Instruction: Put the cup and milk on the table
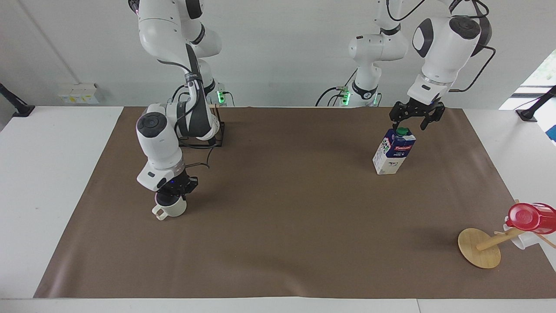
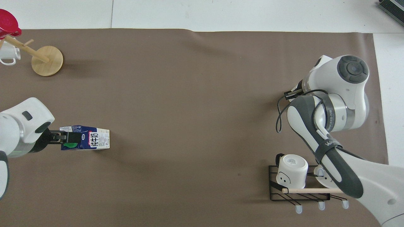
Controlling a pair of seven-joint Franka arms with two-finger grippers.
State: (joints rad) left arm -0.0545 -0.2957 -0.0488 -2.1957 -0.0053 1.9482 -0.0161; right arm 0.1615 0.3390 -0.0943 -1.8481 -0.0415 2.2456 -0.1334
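Observation:
The cream-white cup (image 1: 171,209) stands on the brown mat (image 1: 282,217) of the table, toward the right arm's end, its handle turned away from the robots. My right gripper (image 1: 172,196) reaches down into it and is shut on its rim. In the overhead view the right arm covers both. The milk (image 1: 391,154) stands upright on the mat toward the left arm's end; it also shows in the overhead view (image 2: 91,142). My left gripper (image 1: 411,123) is open, just over the milk's green cap (image 1: 403,130), one finger beside it. In the overhead view the left gripper (image 2: 67,138) covers the cap.
A black wire rack (image 2: 300,186) with a white mug (image 2: 292,170) stands near the right arm's base. A wooden mug stand with a red cup (image 1: 530,217) and a white mug (image 1: 519,240) hanging on it stands at the left arm's end, farther from the robots.

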